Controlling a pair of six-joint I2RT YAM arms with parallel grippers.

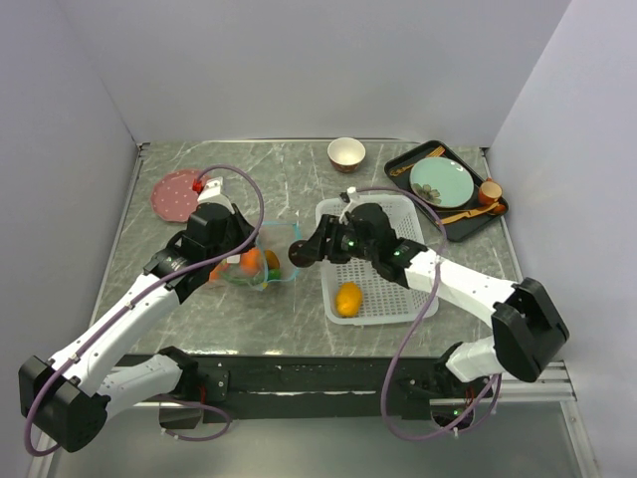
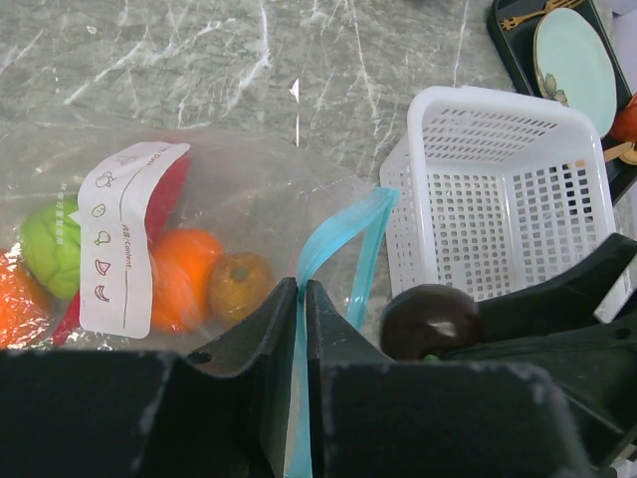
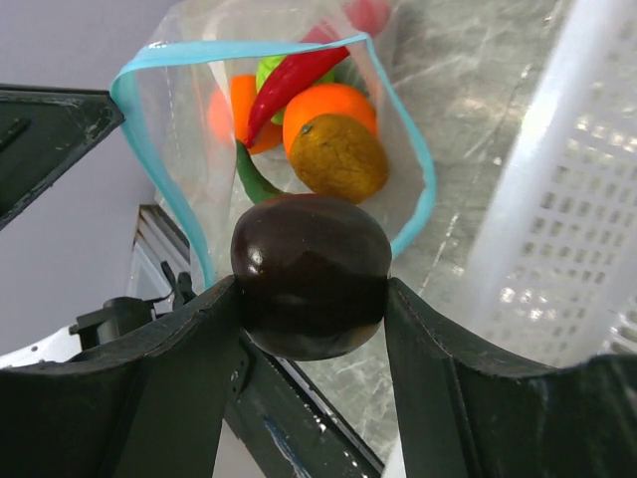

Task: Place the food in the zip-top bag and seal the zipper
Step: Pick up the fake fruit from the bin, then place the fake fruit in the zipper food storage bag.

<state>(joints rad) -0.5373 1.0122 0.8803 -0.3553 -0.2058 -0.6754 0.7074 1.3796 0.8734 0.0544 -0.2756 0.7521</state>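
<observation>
The zip-top bag point(image 1: 247, 269) lies left of centre with its mouth facing right. My left gripper point(image 2: 302, 289) is shut on the teal zipper point(image 2: 338, 234) and holds the mouth open. Inside the bag lie an orange point(image 2: 184, 274), a brown kiwi point(image 3: 338, 157), a green apple point(image 2: 52, 247), a red chili point(image 3: 294, 80) and a green pepper point(image 3: 254, 174). My right gripper point(image 3: 311, 294) is shut on the dark round fruit point(image 3: 311, 259), just outside the bag's mouth. A yellow fruit point(image 1: 347, 298) rests in the white basket point(image 1: 398, 214).
The white mesh basket point(image 2: 498, 189) stands right beside the bag. A black tray point(image 1: 495, 221) with a teal plate, wooden spoons and a small cup sits at the back right. A small bowl point(image 1: 345, 153) is at the back centre and a pink plate point(image 1: 177, 194) at the back left.
</observation>
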